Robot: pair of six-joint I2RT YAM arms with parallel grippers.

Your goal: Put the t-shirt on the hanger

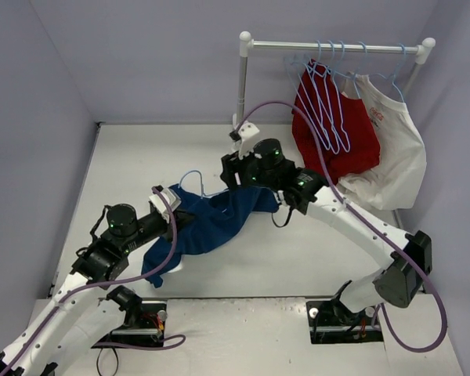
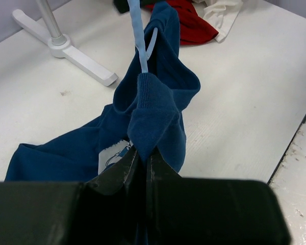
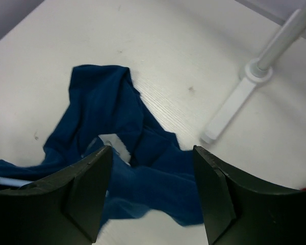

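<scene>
**Navy shirt pinched at its ribbed edge, hanger wire poking into the cloth**

The t-shirt (image 1: 211, 223) lies crumpled on the white table (image 1: 133, 157), on the near side of the clothes rack (image 1: 243, 78) and a little to the left of its upright pole. It is well apart from the red shirt (image 1: 337, 133) and the white shirt (image 1: 392, 153), which hang from the rack's rail beside a few spare hangers (image 1: 333, 106).

The left gripper (image 2: 143, 155) is closed tight on a fold of the shirt's ribbed edge, lifting that part into a peak above the table. The pale label shows just beside the fingers. The hanger (image 2: 137, 30), a thin light-blue wire, runs down from the rack side and disappears into the ribbed fold; how much of it sits inside the shirt cannot be told. From the overhead view a loop of the wire shows on the rack side of the cloth.

The right gripper (image 3: 150, 153) hangs over the shirt between the left gripper and the rack's foot — its two fingers stand wide apart with nothing between them, only blue cloth below.
</scene>
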